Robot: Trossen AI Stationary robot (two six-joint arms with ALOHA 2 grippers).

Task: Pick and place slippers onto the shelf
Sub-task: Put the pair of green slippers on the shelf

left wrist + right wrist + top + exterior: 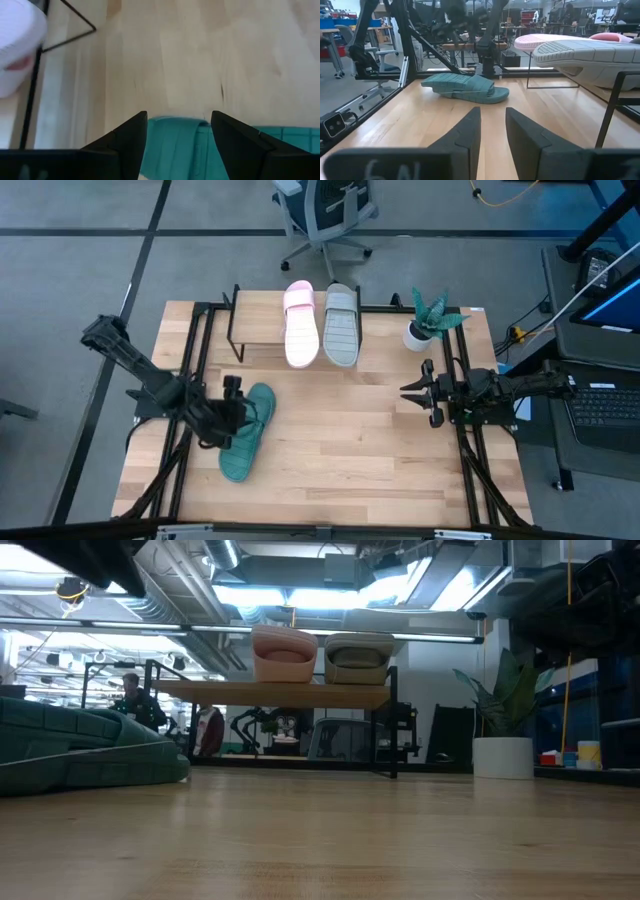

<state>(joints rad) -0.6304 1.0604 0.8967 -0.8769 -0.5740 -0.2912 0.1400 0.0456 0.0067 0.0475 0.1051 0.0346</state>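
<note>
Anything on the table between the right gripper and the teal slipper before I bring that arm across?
No. In the right wrist view, only bare wooden tabletop lies between the right gripper and the teal slipper. The high view agrees.

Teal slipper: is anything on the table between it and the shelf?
Nothing visible. The teal slipper lies at the left hand, with bare tabletop up to the shelf, whose left part is free beside the pink slipper and grey slipper.

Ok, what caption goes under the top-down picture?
Left gripper over the teal slipper; pink slipper and grey slipper on shelf.
</note>
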